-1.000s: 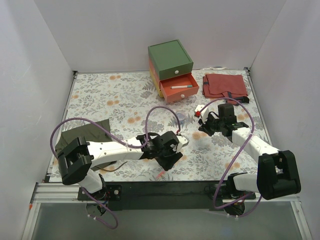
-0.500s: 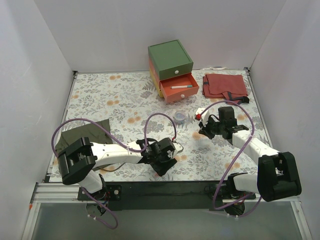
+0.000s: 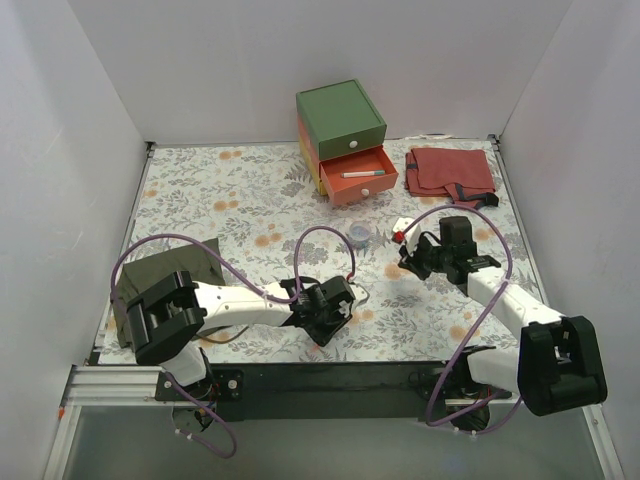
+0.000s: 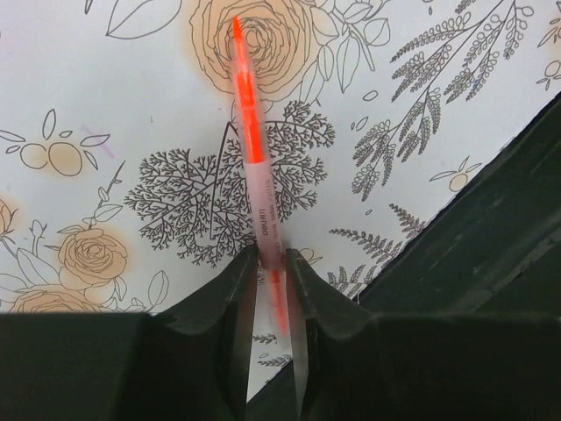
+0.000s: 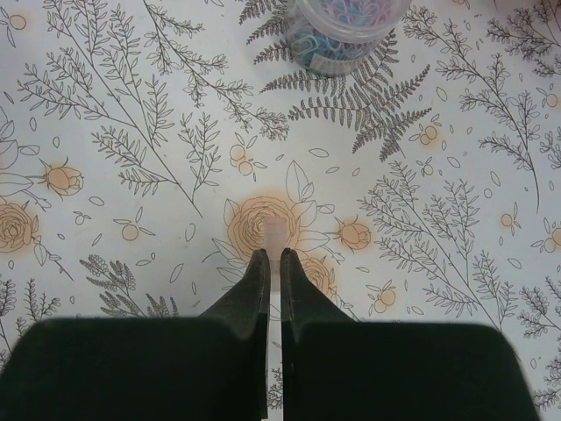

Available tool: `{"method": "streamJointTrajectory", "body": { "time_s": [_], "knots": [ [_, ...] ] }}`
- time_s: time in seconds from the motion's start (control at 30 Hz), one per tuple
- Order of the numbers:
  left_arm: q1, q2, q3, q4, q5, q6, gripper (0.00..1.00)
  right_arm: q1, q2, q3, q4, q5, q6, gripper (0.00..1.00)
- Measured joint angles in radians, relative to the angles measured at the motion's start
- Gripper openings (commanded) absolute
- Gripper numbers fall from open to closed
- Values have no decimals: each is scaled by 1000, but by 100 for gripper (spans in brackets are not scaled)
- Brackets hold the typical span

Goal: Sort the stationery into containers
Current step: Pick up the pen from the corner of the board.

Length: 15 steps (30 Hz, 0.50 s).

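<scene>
My left gripper (image 4: 272, 263) is shut on an orange-red pen (image 4: 249, 132) that lies on the flowered table near the black front edge; the gripper sits low at the front centre in the top view (image 3: 330, 312). My right gripper (image 5: 273, 259) is shut on a white marker (image 5: 275, 231) and holds it just above the table. The clear tub of rubber bands (image 3: 358, 235) stands left of the right gripper (image 3: 412, 246). The box (image 3: 340, 118) has its salmon-red drawer (image 3: 360, 186) open with a pen (image 3: 362, 173) inside.
A folded red cloth (image 3: 450, 170) lies at the back right. An olive-green cloth (image 3: 165, 270) lies at the left, partly under the left arm. Purple cables loop over both arms. The black front rail (image 4: 491, 246) runs close to the left gripper.
My left gripper has dropped toward the front edge and shut on the orange-red pen. My right gripper has shifted slightly right with the white marker. The tub of rubber bands has stayed in place.
</scene>
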Motion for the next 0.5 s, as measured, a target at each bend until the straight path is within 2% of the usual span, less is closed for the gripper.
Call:
{"method": "streamJointTrajectory", "body": {
  "time_s": [0.3,0.5],
  "knots": [
    [-6,8,3,3,14,-57,0,0,-86,-46,2,0,-28,1],
    [6,24,24,-14,74,-31,0,0,-143,-77,-4,1,-48,1]
  ]
}}
